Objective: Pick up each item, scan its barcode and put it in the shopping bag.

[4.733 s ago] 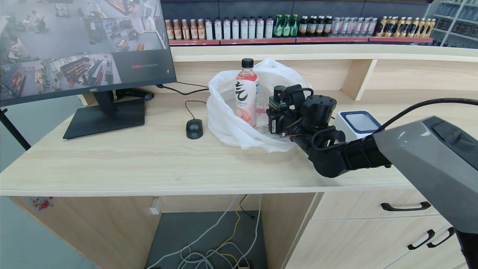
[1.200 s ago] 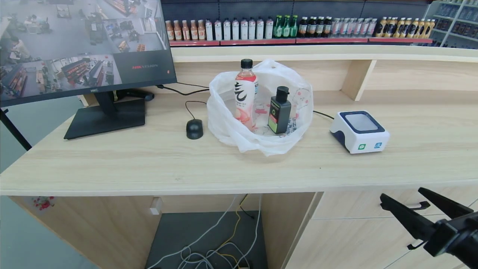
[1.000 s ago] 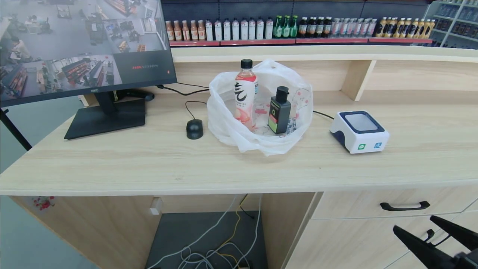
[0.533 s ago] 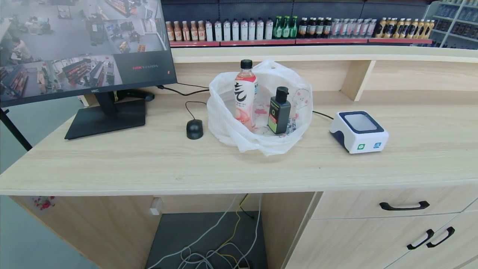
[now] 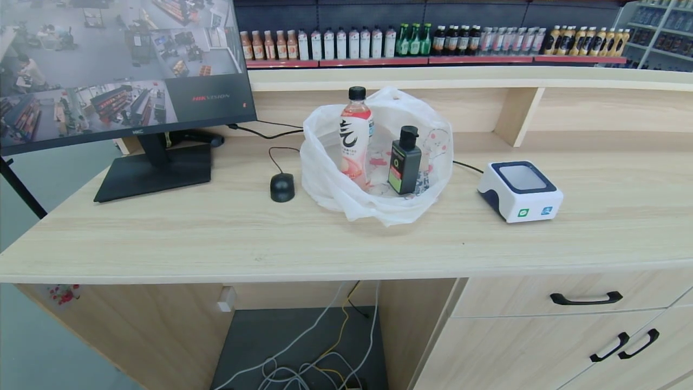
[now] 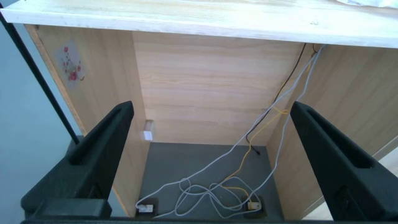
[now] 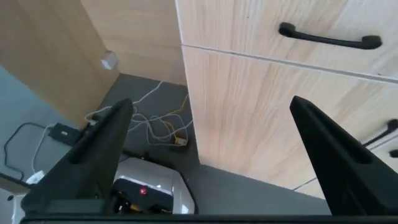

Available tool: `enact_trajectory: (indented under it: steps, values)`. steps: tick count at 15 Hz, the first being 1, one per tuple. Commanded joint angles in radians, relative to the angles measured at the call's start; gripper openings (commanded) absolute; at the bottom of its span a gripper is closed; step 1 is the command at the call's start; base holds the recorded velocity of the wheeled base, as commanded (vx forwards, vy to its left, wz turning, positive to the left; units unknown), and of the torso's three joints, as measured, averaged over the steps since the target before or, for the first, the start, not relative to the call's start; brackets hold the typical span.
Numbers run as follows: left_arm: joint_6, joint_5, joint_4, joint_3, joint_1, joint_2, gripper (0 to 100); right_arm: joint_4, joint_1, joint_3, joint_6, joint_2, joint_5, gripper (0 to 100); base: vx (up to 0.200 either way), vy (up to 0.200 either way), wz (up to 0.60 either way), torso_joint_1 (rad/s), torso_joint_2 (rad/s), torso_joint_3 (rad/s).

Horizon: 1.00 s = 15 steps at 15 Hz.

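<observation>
Head view: a pale wooden shop counter (image 5: 216, 233) carries a white plastic shopping bag (image 5: 346, 195), mouth open, near its middle. Inside the bag stand two items, both upright: a pink drink bottle (image 5: 356, 141) with a black cap and, just beside it, a dark pump bottle (image 5: 405, 161) with a green label. A white barcode scanner (image 5: 520, 189) sits near the bag on the robot's right, window facing up. A black mouse (image 5: 282, 187) lies just beside the bag on the left, its cord trailing back, and a monitor (image 5: 119, 70) stands farther left. Shelves of bottles (image 5: 433, 38) line the wall behind. With both items in the bag, the bagging step looks finished. Any further item would call for lifting an arm up over the counter's front edge, passing the barcode above the scanner window, then lowering it between the two bottles without tipping them.

Left wrist view: the left gripper (image 6: 211, 109) is held in front of the counter, about level with its top, spread wide apart and holding nothing. Beyond it is the open recess under the counter, with loose cables (image 6: 236, 180) on its floor.

Right wrist view: the right gripper (image 7: 211, 104) is likewise at about that height, spread wide and empty, facing the drawer fronts and a black drawer handle (image 7: 329, 37). The overhanging counter edge and these drawers do not stand in the way of a straight rise.
</observation>
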Motion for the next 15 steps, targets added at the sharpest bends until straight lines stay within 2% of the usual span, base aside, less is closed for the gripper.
enact_trajectory:
  steps: [1, 2, 3, 4, 5, 8, 9, 10, 15]
  values:
    - [0.0, 0.0, 0.0, 0.0, 0.0, 0.0, 100, 0.008, -0.18, -0.004, -0.002, -0.001, 0.0, 100, 0.0, 0.0, 0.0, 0.0, 0.0, 0.0]
    - [-0.002, 0.0, 0.0, 0.0, 0.0, 0.0, 100, 0.008, -0.23, -0.004, -0.002, -0.008, 0.0, 100, 0.0, 0.0, 0.0, 0.0, 0.0, 0.0]
    - [-0.002, 0.0, 0.0, 0.0, 0.0, 0.0, 100, 0.008, -0.364, -0.004, -0.002, -0.051, 0.0, 100, 0.0, 0.0, 0.0, 0.0, 0.0, 0.0]
    - [-0.002, 0.0, 0.0, 0.0, 0.0, 0.0, 100, 0.008, -0.43, -0.004, -0.002, -0.085, 0.003, 100, 0.0, 0.0, 0.0, 0.0, 0.0, 0.0]
    - [-0.005, 0.0, 0.0, 0.0, 0.0, 0.0, 100, 0.005, -0.454, 0.011, 0.006, -0.124, 0.03, 100, 0.0, 0.0, 0.0, 0.0, 0.0, 0.0]
    - [-0.009, 0.0, 0.0, 0.0, 0.001, 0.0, 100, 0.006, -0.454, 0.013, 0.0, -0.122, 0.073, 100, 0.0, 0.0, 0.0, 0.0, 0.0, 0.0]
    - [-0.009, 0.0, 0.0, 0.0, 0.0, 0.0, 100, 0.005, -0.425, 0.014, -0.002, -0.122, 0.076, 100, 0.0, 0.0, 0.0, 0.0, 0.0, 0.0]
    - [-0.008, 0.0, 0.0, 0.0, 0.0, 0.0, 100, 0.003, -0.338, 0.014, 0.003, -0.153, 0.092, 100, 0.0, 0.0, 0.0, 0.0, 0.0, 0.0]
    - [-0.002, 0.0, 0.0, 0.0, 0.0, 0.0, 100, 0.006, -0.361, 0.014, -0.002, -0.214, 0.096, 100, 0.0, 0.0, 0.0, 0.0, 0.0, 0.0]
